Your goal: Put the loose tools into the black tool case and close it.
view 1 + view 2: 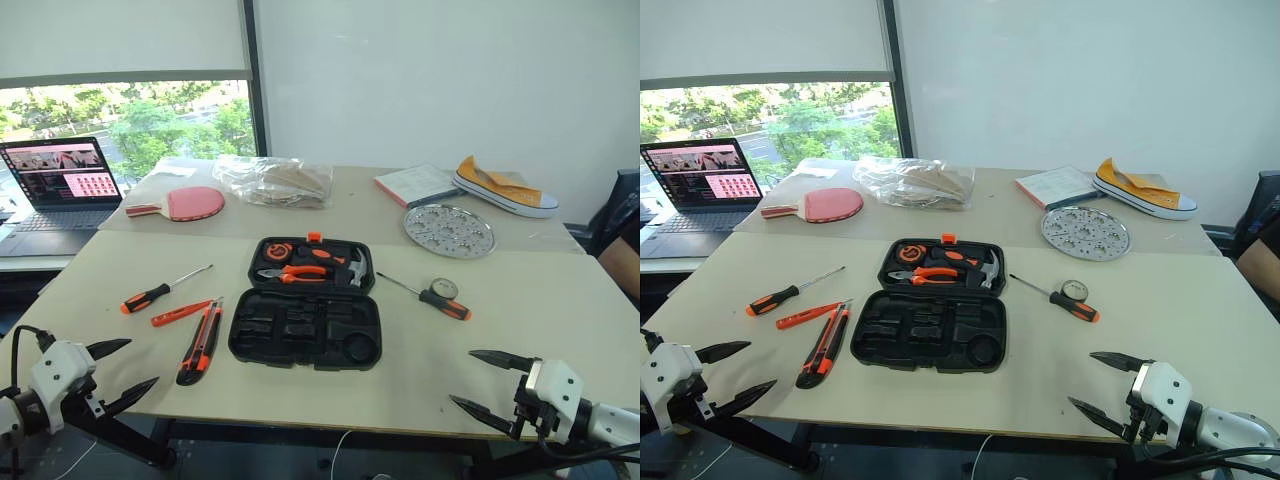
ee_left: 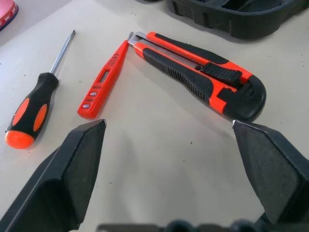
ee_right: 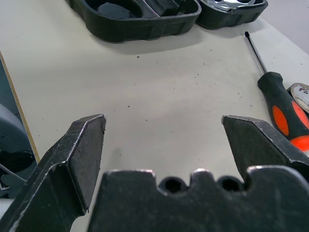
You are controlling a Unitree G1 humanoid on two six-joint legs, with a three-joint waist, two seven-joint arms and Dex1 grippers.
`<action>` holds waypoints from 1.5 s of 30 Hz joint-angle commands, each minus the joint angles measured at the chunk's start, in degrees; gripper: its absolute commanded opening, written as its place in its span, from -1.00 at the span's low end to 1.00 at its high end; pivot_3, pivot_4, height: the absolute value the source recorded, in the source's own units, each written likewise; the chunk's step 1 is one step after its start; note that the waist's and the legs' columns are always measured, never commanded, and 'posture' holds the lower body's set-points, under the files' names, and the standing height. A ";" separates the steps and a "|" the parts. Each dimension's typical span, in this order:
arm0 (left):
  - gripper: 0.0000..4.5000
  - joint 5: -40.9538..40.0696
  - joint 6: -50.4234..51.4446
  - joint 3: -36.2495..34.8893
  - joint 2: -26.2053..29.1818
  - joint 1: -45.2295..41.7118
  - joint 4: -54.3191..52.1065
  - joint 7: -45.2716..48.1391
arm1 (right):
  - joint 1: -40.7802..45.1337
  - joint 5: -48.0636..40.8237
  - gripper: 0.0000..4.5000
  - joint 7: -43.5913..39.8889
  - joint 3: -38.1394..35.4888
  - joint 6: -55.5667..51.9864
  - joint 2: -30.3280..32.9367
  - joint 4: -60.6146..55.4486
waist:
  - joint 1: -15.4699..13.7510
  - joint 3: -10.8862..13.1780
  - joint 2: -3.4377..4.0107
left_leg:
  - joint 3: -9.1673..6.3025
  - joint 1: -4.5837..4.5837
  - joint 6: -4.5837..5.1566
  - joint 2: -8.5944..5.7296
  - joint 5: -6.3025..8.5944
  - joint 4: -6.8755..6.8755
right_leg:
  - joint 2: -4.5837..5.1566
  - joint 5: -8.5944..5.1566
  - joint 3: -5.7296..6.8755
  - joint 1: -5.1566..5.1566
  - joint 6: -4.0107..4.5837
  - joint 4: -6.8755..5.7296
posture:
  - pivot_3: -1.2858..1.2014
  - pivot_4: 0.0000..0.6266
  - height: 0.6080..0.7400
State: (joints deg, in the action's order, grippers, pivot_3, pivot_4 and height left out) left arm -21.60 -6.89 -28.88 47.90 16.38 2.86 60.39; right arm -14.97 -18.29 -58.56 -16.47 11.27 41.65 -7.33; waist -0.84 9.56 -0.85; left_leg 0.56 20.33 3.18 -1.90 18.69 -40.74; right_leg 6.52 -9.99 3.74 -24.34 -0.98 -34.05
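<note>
We're looking down over a pale table (image 1: 560, 330), and the black tool case (image 1: 305, 328) lies open in the middle of it, the far half holding orange-handled pliers (image 1: 292, 272) and a small hammer (image 1: 356, 268), the near half showing bare moulded slots. Left of the case lie three loose tools: a screwdriver (image 1: 158, 292) furthest left, its steel shaft pointing far and right; a slim orange tester pen (image 1: 180, 314) just beside it; and the long utility knife (image 1: 200, 342) nearest the case, lying apart from the case's left edge. In the left wrist view the pen's tip sits just by the knife's blade end, though we cannot tell whether they touch. Over on the right of the case there's a second screwdriver (image 1: 430, 296), its orange end pointing right and near, with the round tape measure (image 1: 443, 288) just beside its handle.

Our left gripper (image 1: 118, 372) hangs at the near left edge of the table, jaws spread wide and holding nothing, aimed toward the knife. Our right gripper (image 1: 488, 383) hangs at the near right edge, jaws likewise wide apart and empty, with bare table between its fingers (image 3: 82, 150).

Further back we see a laptop (image 1: 62, 195), a red paddle (image 1: 185, 203), a plastic bag (image 1: 272, 180), a perforated metal disc (image 1: 450, 231), a booklet (image 1: 418, 184) and a yellow shoe (image 1: 503, 188).
</note>
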 commanded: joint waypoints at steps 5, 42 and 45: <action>1.00 -11.08 10.82 -11.70 -6.38 4.08 -0.58 -7.02 | 7.25 -11.93 0.98 2.74 5.05 -5.58 -6.95 -11.45 | 1.18 0.03 -0.02 | 0.02 -0.03 -0.12 0.35 0.05 0.01 | -0.09 -0.13 -0.15 -0.05 -0.20 0.01 | 0.03 -0.52 1.00; -0.20 16.88 20.44 26.75 4.16 -65.39 64.54 -6.90 | 5.54 -8.67 1.00 12.57 6.52 -6.30 -11.52 -19.71 | 1.27 -0.05 -0.50 | 0.50 -0.04 -0.34 -0.19 -0.02 -0.09 | -0.36 -0.27 -0.89 -0.41 -0.12 -0.89 | 0.03 -0.52 1.00; -0.59 16.52 18.59 25.36 5.07 -66.39 65.23 -5.41 | 5.20 -8.44 1.00 13.47 5.97 -6.20 -11.27 -19.89 | 1.22 -0.05 -0.51 | 0.64 -0.04 -0.26 -0.23 0.03 -0.11 | -0.29 -0.27 -0.99 -0.45 -0.19 -0.90 | 0.03 -0.52 1.00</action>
State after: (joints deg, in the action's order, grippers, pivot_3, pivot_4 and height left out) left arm -5.43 13.07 -2.54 51.97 -48.99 67.51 53.54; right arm -9.75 -26.60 -45.91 -8.42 4.84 29.93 -24.72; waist 0.38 9.50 -1.36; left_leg 1.24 20.29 2.94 -2.13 18.72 -40.86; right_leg 6.23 -10.26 2.72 -24.81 -1.18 -34.95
